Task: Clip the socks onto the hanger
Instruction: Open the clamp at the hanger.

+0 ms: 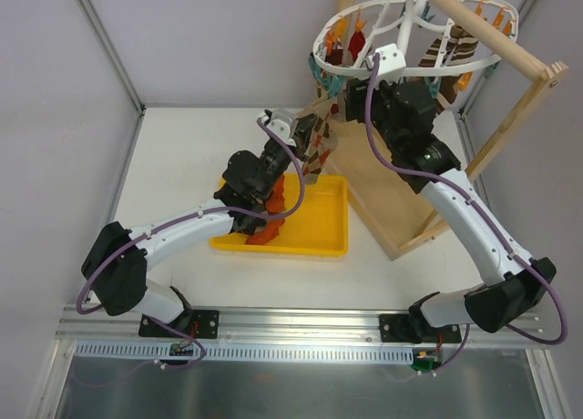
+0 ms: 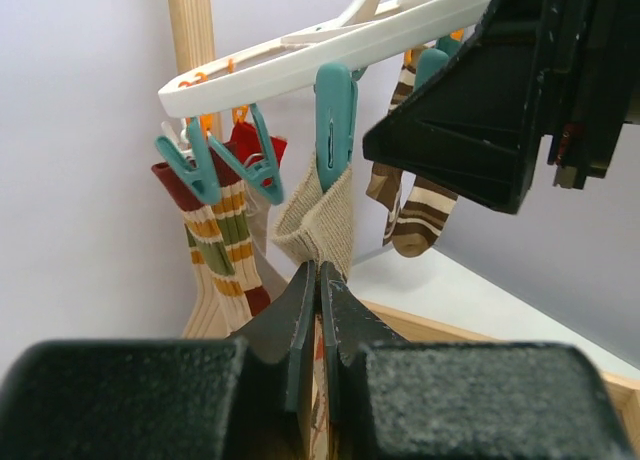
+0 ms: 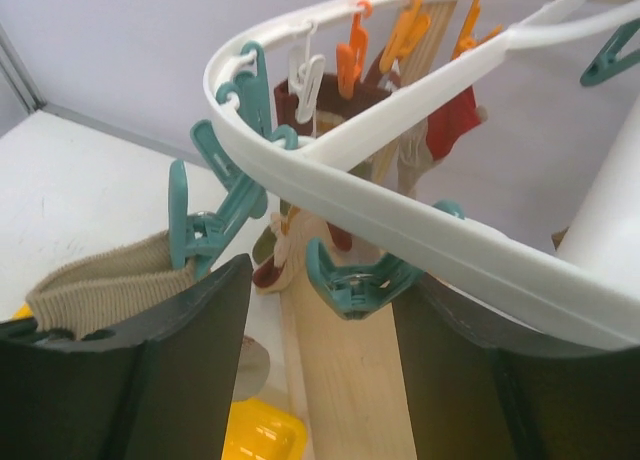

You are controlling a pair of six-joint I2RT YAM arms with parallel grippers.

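Over the bench's (image 1: 182, 164) yellow tray (image 1: 323, 232), the left arm (image 1: 182, 232) half hides some orange socks (image 1: 273, 203). Its jaws are pinched tight on a beige sock (image 2: 318, 215), whose cuff is caught in a teal peg (image 2: 335, 105) under the white hanger (image 2: 300, 65). Further right, the right jaws stand apart around another teal peg (image 3: 350, 280); I can't tell if they touch it.

a yellow tray (image 1: 330, 226) lies on the white table (image 1: 182, 155), near its middle. just beside the tray's right edge stands a wooden stand (image 1: 387, 200), with a flat base board, slanted side posts and a round rod (image 1: 474, 23) across the top. a metal rail (image 1: 301, 325) runs along the table's near edge. pale walls (image 1: 209, 36) close the back and sides.
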